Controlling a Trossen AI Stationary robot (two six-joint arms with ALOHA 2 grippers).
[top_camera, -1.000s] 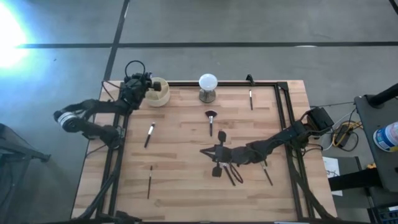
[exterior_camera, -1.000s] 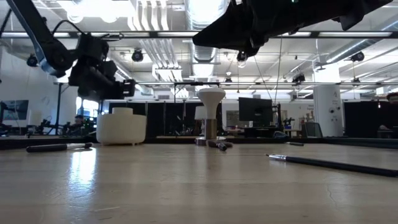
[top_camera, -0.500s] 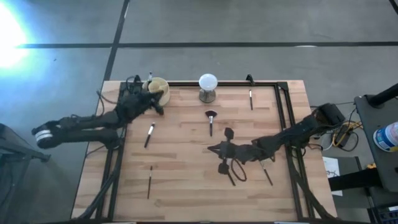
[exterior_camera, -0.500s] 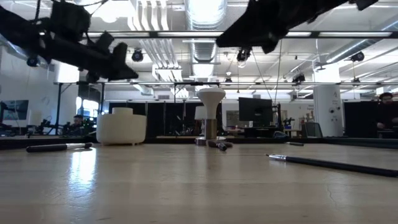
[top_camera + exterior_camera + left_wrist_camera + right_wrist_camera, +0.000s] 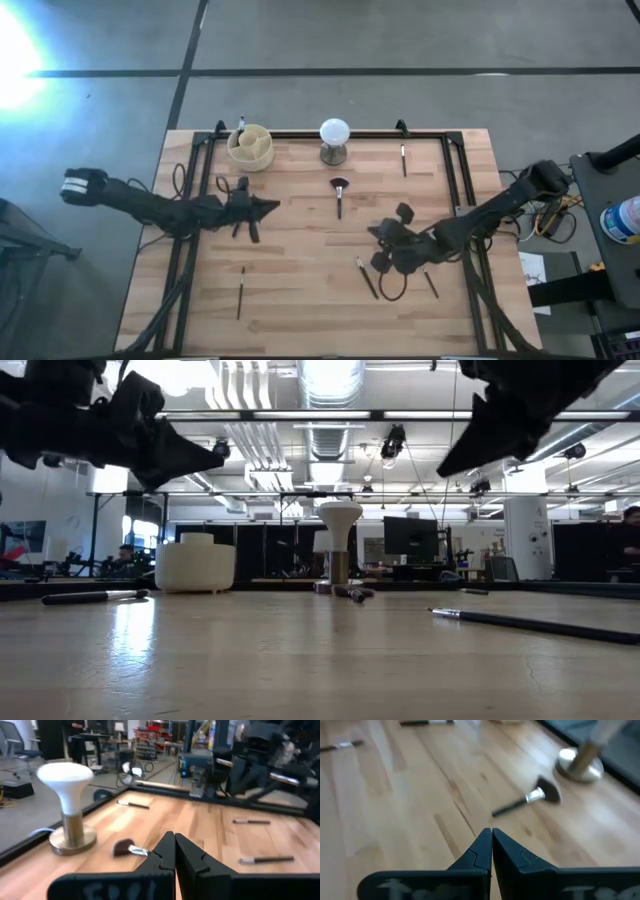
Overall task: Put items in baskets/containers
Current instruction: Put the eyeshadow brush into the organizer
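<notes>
The cream cup [image 5: 250,147] [image 5: 195,565] stands at the table's far left corner, with one brush [image 5: 241,123] sticking up out of it. Dark-handled brushes lie flat on the wood: the fan brush [image 5: 339,194] [image 5: 530,797] [image 5: 127,848] at the middle, one [image 5: 403,158] far right, one [image 5: 241,290] near left, two [image 5: 366,277] [image 5: 430,283] near right. Another brush [image 5: 238,227] lies partly under my left arm. My left gripper [image 5: 272,207] [image 5: 174,837] hovers shut left of the fan brush. My right gripper [image 5: 373,233] [image 5: 491,832] hovers shut, right of the middle.
A white ball on a metallic stand [image 5: 334,140] [image 5: 340,520] [image 5: 70,785] stands at the far edge, right of the cup. A dark frame rail [image 5: 300,133] runs along the table's far edge and sides. The fan brush lies between the two grippers.
My left gripper has drawn back from above the cup, swinging toward the near edge and the table's middle; a brush now stands in the cup. My right gripper has pulled back from the middle toward the right edge.
</notes>
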